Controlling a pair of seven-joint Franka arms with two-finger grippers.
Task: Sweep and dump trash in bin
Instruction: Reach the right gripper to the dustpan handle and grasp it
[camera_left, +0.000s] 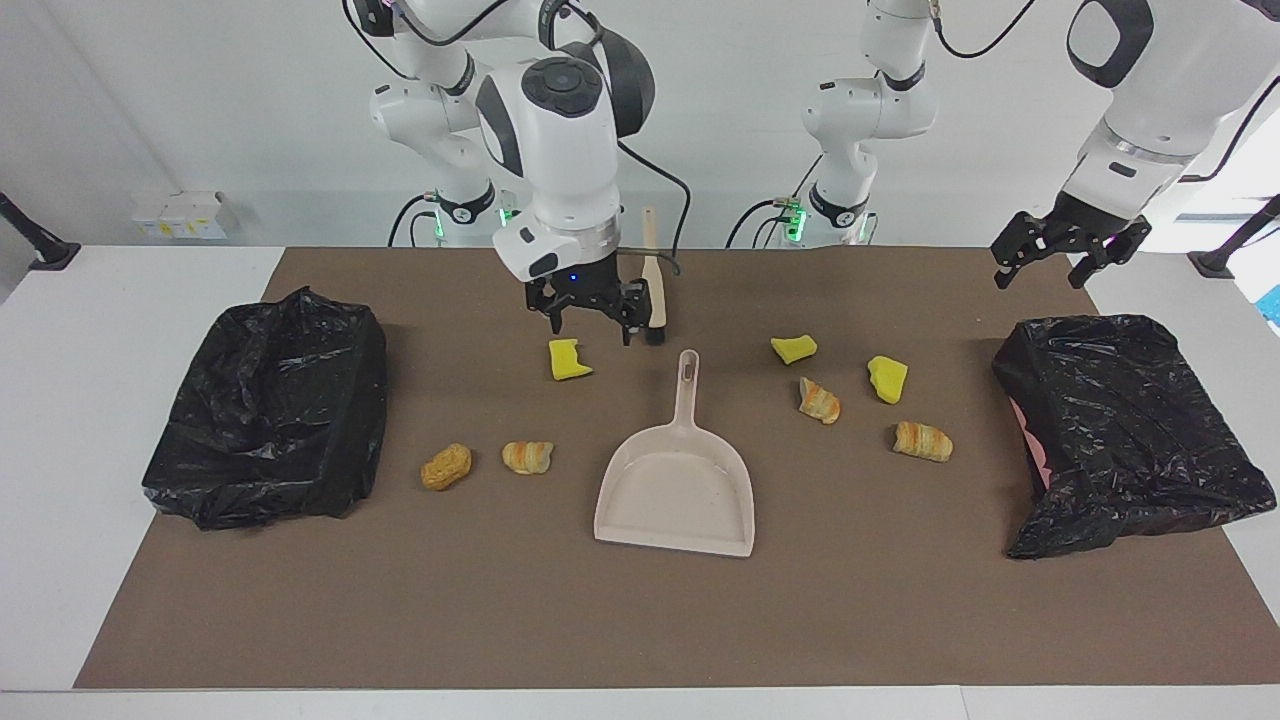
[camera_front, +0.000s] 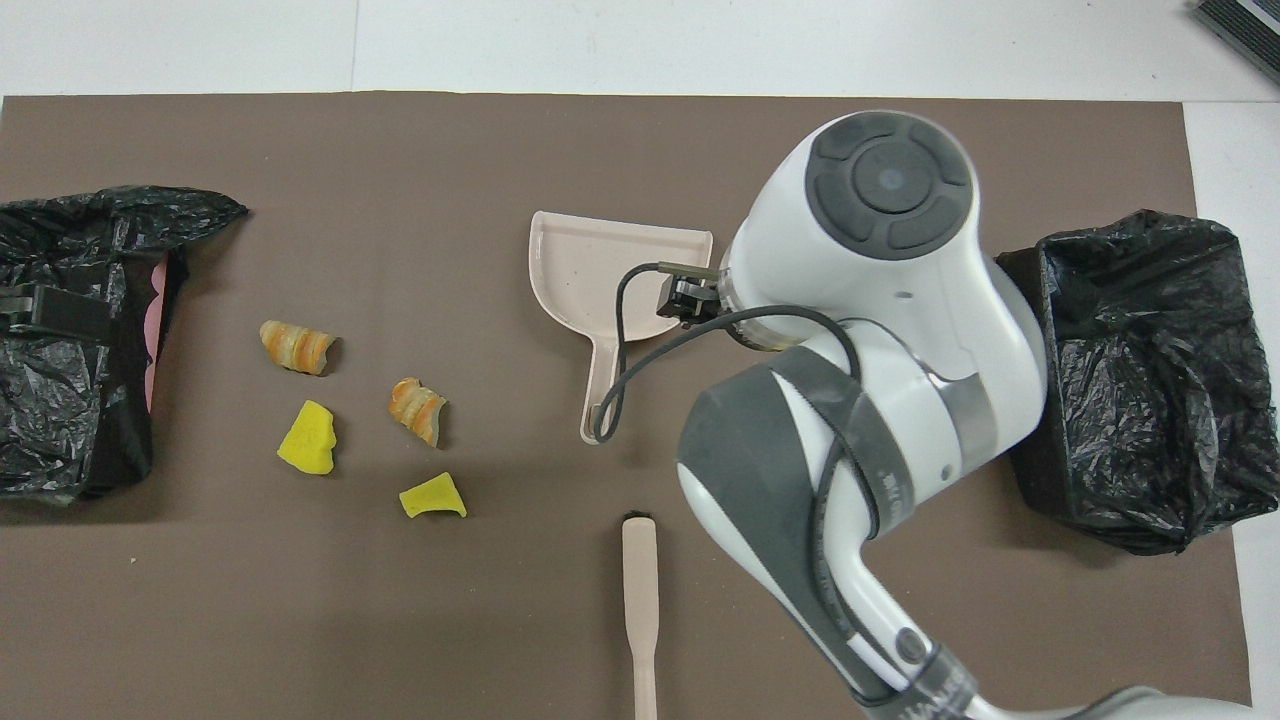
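Right pincer (camera_left: 590, 310) hangs high over the brown mat (camera_left: 640, 620), fingers apart and clamped on nothing, by the dustpan's edge. In the overhead view the right arm's big body covers that pincer, a yellow sponge chunk and two pastry lumps, so only the brush handle (camera_front: 640, 610) and a bit of black bristle show there. Left pincer (camera_left: 1070, 250) waits in the air high over the bagged bin at the left arm's end, fingers spread, nothing held; the overhead view shows only a dark sliver of it over the bag. Beige dustpan (camera_left: 680, 480) lies mid-bench, handle toward the robots, pan bare. Trash sits in two groups on the mat: toward the right arm's end the sponge chunk plus a peanut-shaped lump (camera_left: 446, 466) and a croissant piece (camera_left: 527, 456); toward the left arm's end two more sponge chunks (camera_left: 794, 348) (camera_left: 887, 378) and two croissant pieces (camera_left: 819, 400) (camera_left: 922, 441). Black-bagged bin (camera_left: 270, 410) at the right arm's edge; a second bagged bin (camera_left: 1130, 430) at the left arm's edge, with pink showing where its bag gapes.
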